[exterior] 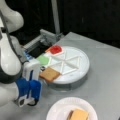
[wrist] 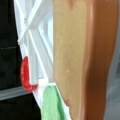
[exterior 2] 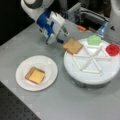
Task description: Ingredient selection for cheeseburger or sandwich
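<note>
The gripper [exterior 2: 65, 42] is at one edge of a toast [exterior 2: 72, 46], jaws wide open, at the rim of the tray [exterior 2: 90, 75] nearest the plate [exterior 2: 25, 80]. The toast is sitting tilted, half over the rim. In the wrist view it is filling the frame edge-on [wrist: 75, 60]. On the plate a sandwich [exterior 2: 35, 75] is lying low: toast with cheese [exterior 2: 37, 76] on top. The lettuce [exterior 2: 94, 40] and tomato [exterior 2: 112, 49] are resting at the tray's rim, outside the triangular compartments
</note>
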Robot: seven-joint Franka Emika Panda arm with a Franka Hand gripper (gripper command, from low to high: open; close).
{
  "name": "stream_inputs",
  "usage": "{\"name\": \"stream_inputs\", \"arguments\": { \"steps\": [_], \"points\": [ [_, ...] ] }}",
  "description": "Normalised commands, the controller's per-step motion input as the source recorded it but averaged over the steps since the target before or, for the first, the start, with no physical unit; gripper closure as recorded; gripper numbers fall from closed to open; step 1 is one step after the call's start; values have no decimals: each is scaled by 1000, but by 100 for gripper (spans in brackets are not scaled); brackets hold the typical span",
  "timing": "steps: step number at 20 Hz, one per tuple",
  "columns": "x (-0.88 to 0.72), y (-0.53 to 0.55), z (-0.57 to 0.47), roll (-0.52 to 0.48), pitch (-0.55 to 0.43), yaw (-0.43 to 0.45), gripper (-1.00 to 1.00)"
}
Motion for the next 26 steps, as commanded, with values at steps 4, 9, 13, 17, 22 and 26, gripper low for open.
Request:
{"name": "stream_inputs", "arguments": {
  "steps": [4,9,13,17,22,26],
  "points": [
    [170,-164,-149,411,-94,101,-100],
    [155,-170,-124,384,-92,78,-100],
    [157,-119,-133,361,-107,43,-100],
    [125,-61,-114,339,-108,15,-100],
    [83,15,-101,308,-125,-24,-100],
    [43,34,-103,268,-152,-43,-100]
  ]
}}
